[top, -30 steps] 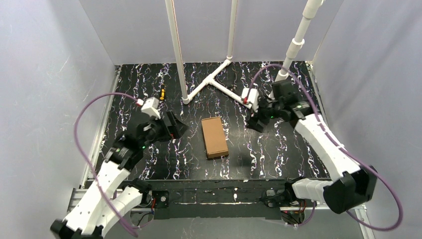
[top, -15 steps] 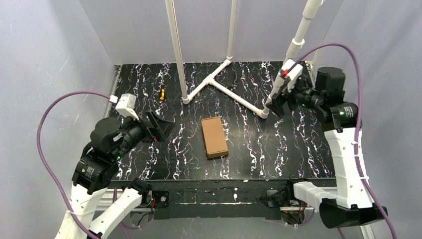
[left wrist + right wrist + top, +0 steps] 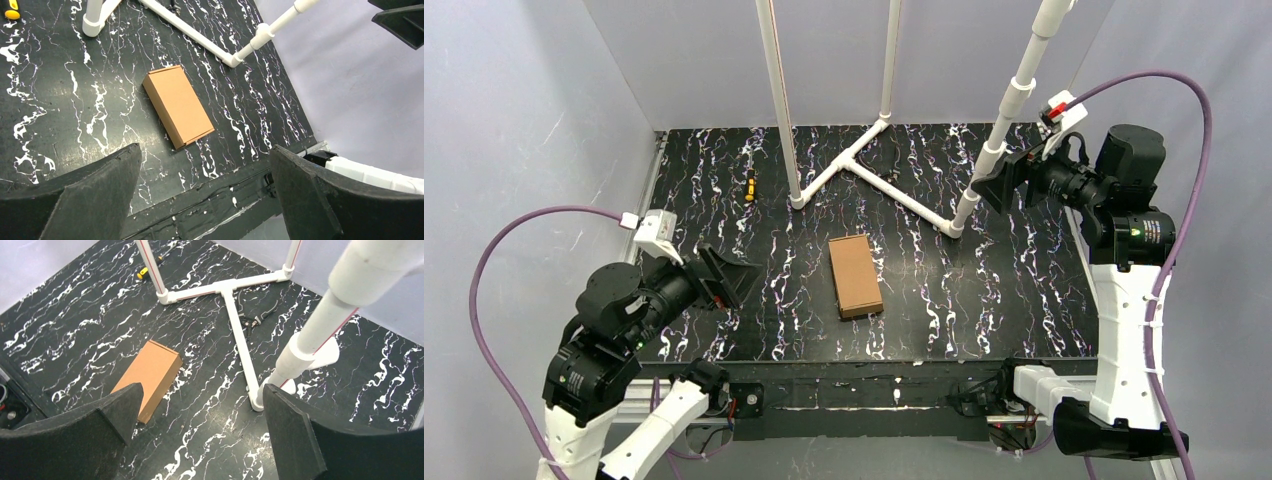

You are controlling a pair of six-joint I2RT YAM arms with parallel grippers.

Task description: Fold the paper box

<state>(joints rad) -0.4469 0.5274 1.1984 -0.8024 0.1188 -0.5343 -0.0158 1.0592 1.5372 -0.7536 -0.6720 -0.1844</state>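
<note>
Paper box (image 3: 855,277) lies flat near the middle of the black white-veined table (image 3: 984,290). It is a closed brown cardboard rectangle, long side running near to far, with the far end turned slightly left. Nothing touches it and nothing sits on top. The lid seam shows along the far short edge in the right wrist view (flaps look tucked, can't confirm the near end).

Left gripper (image 3: 724,277) is off to the box's left, well apart from it and pointing toward it. Its fingers (image 3: 95,195) are spread wide with nothing between them; only table and box show in the gap. Right gripper (image 3: 992,187) is at the far right, just beside the slanted white upright (image 3: 1014,95), also well apart from the box. Its fingers (image 3: 300,440) are likewise spread wide and hold nothing.

White PVC pipe frame (image 3: 874,170) lies behind the box, a T-shaped base on the table with uprights rising from it. A yellow-handled tool (image 3: 749,185) lies at the far left near one upright. A small dark tool (image 3: 255,317) lies by the T joint. A purple cable (image 3: 504,250) loops from each wrist. Grey walls (image 3: 524,120) enclose the table.
</note>
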